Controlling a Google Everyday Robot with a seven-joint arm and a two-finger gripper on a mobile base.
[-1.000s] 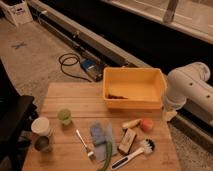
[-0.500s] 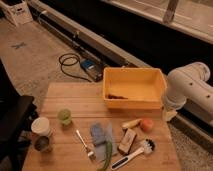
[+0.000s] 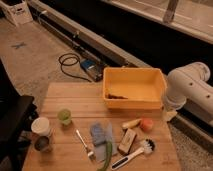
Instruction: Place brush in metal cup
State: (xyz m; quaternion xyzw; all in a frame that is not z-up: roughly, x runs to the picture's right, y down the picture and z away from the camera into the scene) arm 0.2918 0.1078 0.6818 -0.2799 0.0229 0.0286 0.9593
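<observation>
- I cannot make out the gripper of the white robot arm [image 3: 187, 90] at the right edge; I cannot tell its opening.
- The long white-handled dish brush [image 3: 134, 154] lies flat on the wooden table [image 3: 65, 97].
- The small dark metal cup [image 3: 42, 144] stands right beside the white cup, far left.
</observation>
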